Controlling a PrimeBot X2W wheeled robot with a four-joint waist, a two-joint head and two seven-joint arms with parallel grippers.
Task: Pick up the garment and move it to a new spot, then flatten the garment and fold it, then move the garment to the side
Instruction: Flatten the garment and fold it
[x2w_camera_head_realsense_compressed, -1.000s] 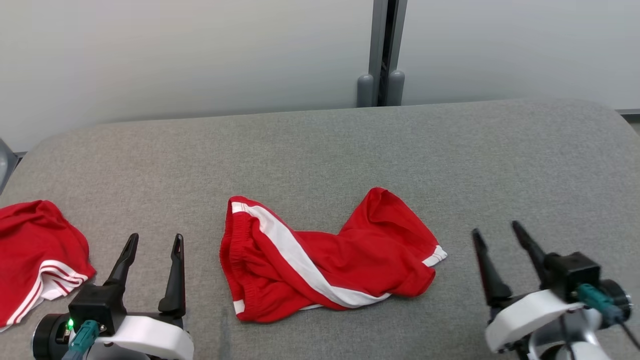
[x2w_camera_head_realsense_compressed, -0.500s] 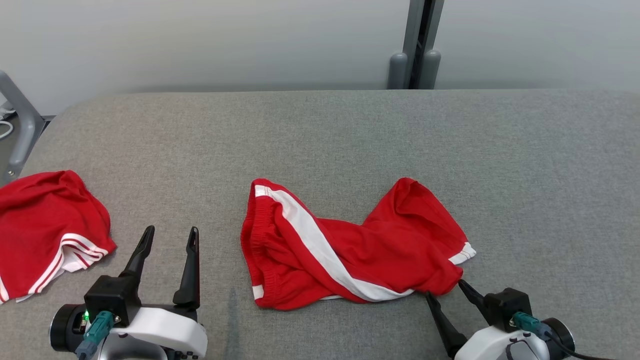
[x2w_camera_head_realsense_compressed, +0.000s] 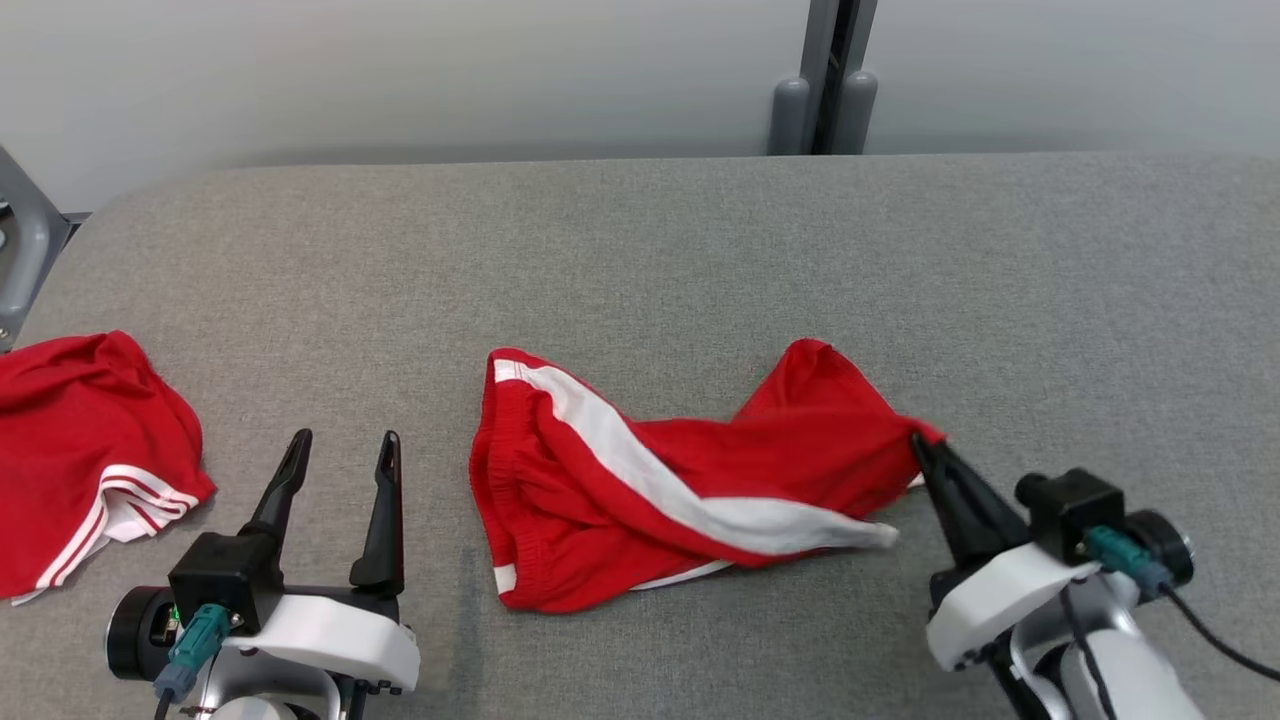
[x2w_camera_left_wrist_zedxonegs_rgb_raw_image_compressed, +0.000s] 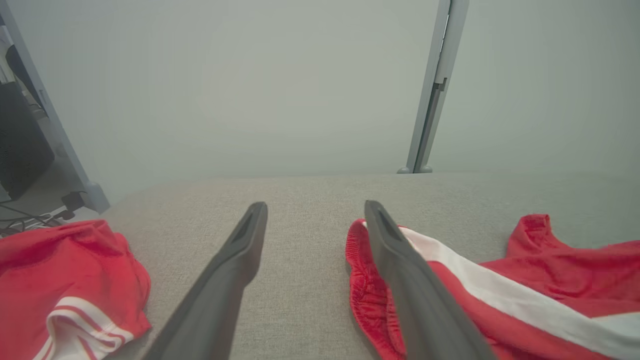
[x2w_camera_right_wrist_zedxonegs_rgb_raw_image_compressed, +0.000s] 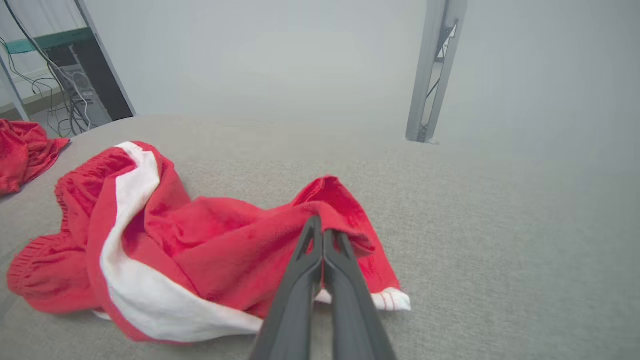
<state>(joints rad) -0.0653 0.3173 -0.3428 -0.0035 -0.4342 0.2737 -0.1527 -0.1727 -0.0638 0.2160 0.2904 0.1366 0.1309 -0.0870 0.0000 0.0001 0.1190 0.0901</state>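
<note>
Right fingers (x2w_camera_head_realsense_compressed: 940, 480) pinch the crumpled red fabric shorts with a white side stripe (x2w_camera_head_realsense_compressed: 620, 480).
Grip at right hem; left fingers (x2w_camera_head_realsense_compressed: 383, 500) spread, near left over grey fabric tabletop (x2w_camera_head_realsense_compressed: 640, 250).

The garment (x2w_camera_head_realsense_compressed: 640, 490) is a pair of red shorts with an elasticated waistband, a broad white side stripe and white trim at the leg hem. State: crumpled and twisted, not flat. Position: near the middle of the grey padded surface (x2w_camera_head_realsense_compressed: 640, 250), closer to its near edge, waistband toward the left. The right-hand leg edge is raised off the surface, pinched between the closed jaws of the right gripper (x2w_camera_head_realsense_compressed: 918, 442).
</note>
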